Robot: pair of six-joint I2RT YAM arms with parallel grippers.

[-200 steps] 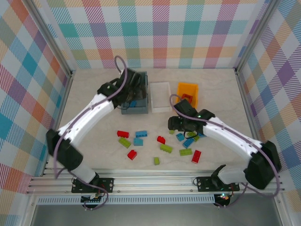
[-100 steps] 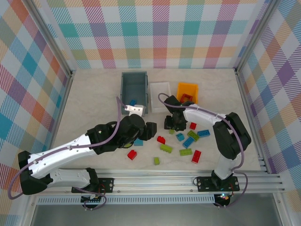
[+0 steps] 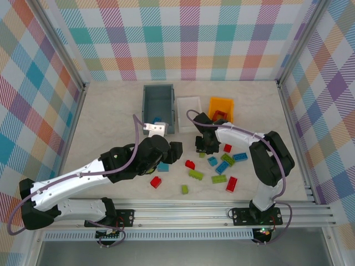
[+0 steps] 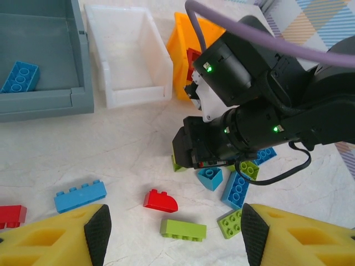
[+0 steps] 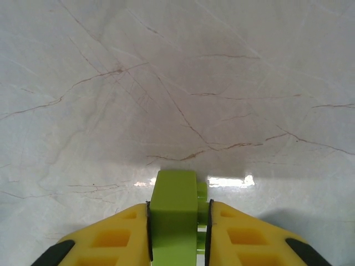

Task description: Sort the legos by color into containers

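My right gripper (image 5: 178,233) is shut on a lime green lego (image 5: 175,213) that rests on the table; from above, this gripper (image 3: 203,147) points down just below the white container (image 3: 188,105). The left gripper (image 4: 172,233) hangs open above a red lego (image 4: 161,200) and a green lego (image 4: 183,229), holding nothing. Blue, green and red legos lie scattered around (image 3: 222,168). One blue lego (image 4: 20,76) lies in the grey-blue container (image 3: 158,105). The orange container (image 3: 221,108) holds something red.
The three containers stand in a row at the back of the table. A blue lego (image 4: 80,195) and a red one (image 4: 11,215) lie left of my left fingers. The right arm's black wrist (image 4: 233,138) crowds the space above the pile. Metal rail along the near edge (image 3: 177,213).
The left arm came away from the grey-blue container to hover over the loose legos. The right gripper moved to the green lego and closed on it.
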